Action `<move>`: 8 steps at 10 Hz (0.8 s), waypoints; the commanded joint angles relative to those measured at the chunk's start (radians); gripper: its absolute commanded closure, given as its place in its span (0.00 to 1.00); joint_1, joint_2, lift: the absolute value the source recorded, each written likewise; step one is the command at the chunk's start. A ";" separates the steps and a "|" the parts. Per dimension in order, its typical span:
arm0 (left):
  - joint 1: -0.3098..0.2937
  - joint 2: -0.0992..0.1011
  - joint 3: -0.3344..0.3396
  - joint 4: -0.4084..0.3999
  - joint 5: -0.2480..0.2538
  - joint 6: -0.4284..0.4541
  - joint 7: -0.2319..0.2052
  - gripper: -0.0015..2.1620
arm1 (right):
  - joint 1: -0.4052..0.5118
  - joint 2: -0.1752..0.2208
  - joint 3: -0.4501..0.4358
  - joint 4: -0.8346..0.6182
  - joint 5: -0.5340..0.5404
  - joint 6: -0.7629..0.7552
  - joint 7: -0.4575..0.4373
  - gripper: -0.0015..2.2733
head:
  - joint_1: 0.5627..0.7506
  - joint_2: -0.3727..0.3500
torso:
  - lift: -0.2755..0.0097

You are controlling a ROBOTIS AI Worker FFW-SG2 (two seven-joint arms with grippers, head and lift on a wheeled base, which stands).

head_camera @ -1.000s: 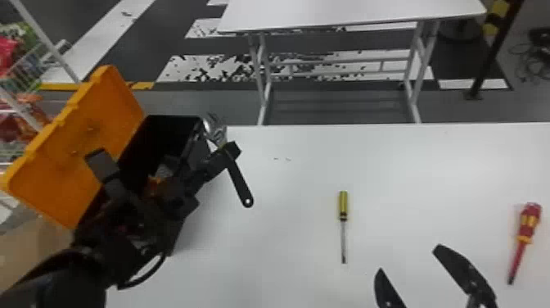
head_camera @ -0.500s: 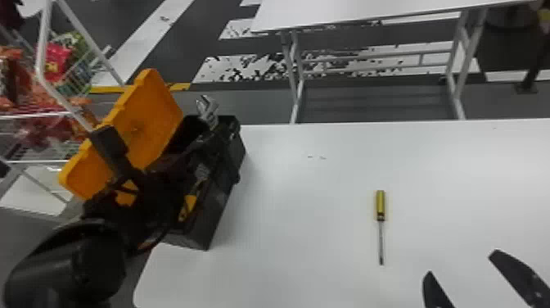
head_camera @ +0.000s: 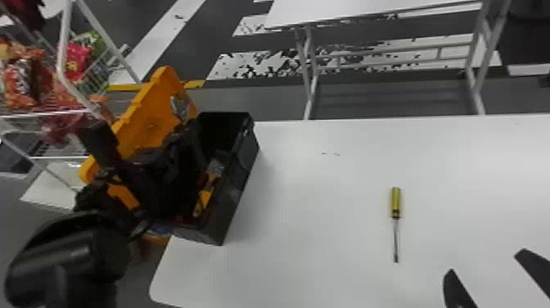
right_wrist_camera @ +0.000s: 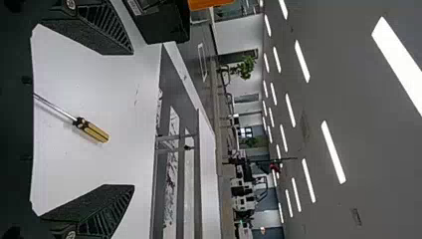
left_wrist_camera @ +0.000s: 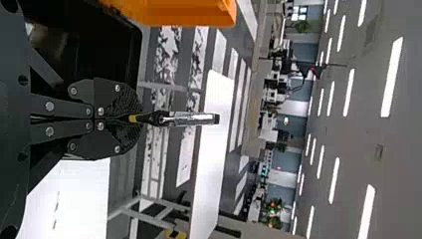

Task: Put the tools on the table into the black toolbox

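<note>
We've wrench (head_camera: 180, 107) clamped in L gripper (head_camera: 185, 133), over black toolbox (head_camera: 242, 180) w/ orange lid (head_camera: 143, 116) open, L side of table (head_camera: 327, 229). Yellow-handled screwdriver (head_camera: 395, 202) lies on table, mid-R. Our R gripper (head_camera: 487, 262) at near R, fingers apart. We see yellow-and-red tool (head_camera: 206, 195) inside toolbox.
</note>
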 commanded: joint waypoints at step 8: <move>0.018 -0.059 -0.004 0.137 -0.015 -0.124 0.022 0.01 | 0.019 0.003 -0.020 0.000 -0.023 -0.029 -0.001 0.02 | 0.70 1.00 | 0.70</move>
